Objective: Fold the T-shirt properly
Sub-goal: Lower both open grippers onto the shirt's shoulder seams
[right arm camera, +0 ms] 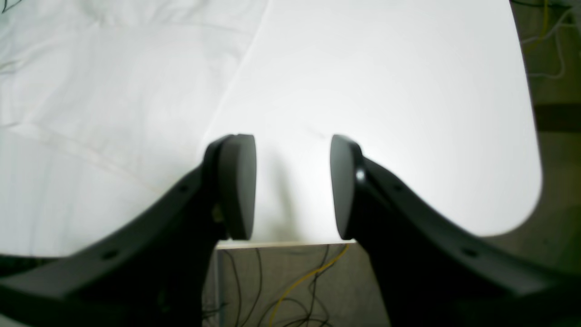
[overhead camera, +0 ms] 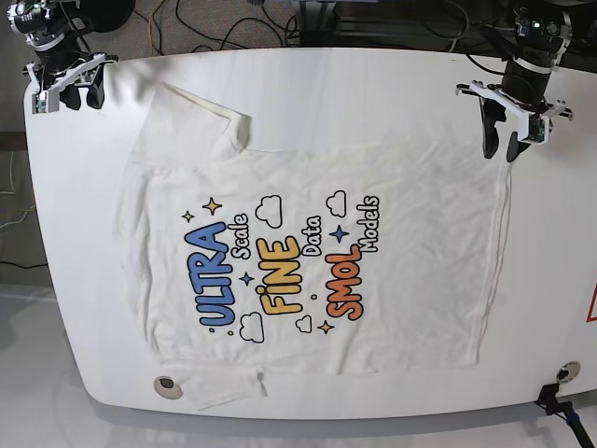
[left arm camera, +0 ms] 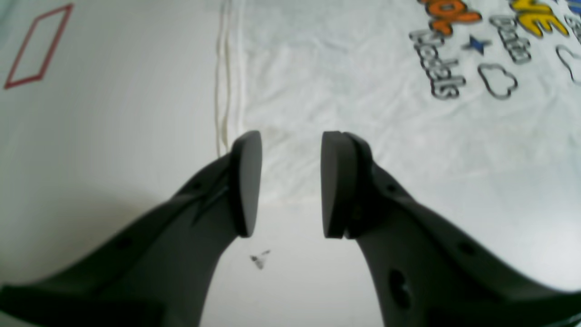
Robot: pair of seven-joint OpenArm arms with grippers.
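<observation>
The T-shirt (overhead camera: 308,252) lies spread flat on the white table (overhead camera: 373,84), print up, hem toward the right and sleeves at the far and near sides. My left gripper (overhead camera: 500,149) is open high above the far hem corner. In the left wrist view the gripper (left arm camera: 290,186) stands over that corner of the shirt (left arm camera: 363,91), holding nothing. My right gripper (overhead camera: 70,96) is open at the table's far left corner, beside the far sleeve. In the right wrist view the gripper (right arm camera: 292,186) hangs over bare table by the edge, with the shirt (right arm camera: 91,113) to its left.
A red outlined mark (left arm camera: 38,45) is on the table beyond the hem, also showing at the right edge of the base view (overhead camera: 590,303). A round grommet (overhead camera: 166,384) sits near the front left edge. Cables (right arm camera: 290,286) lie on the floor past the table edge.
</observation>
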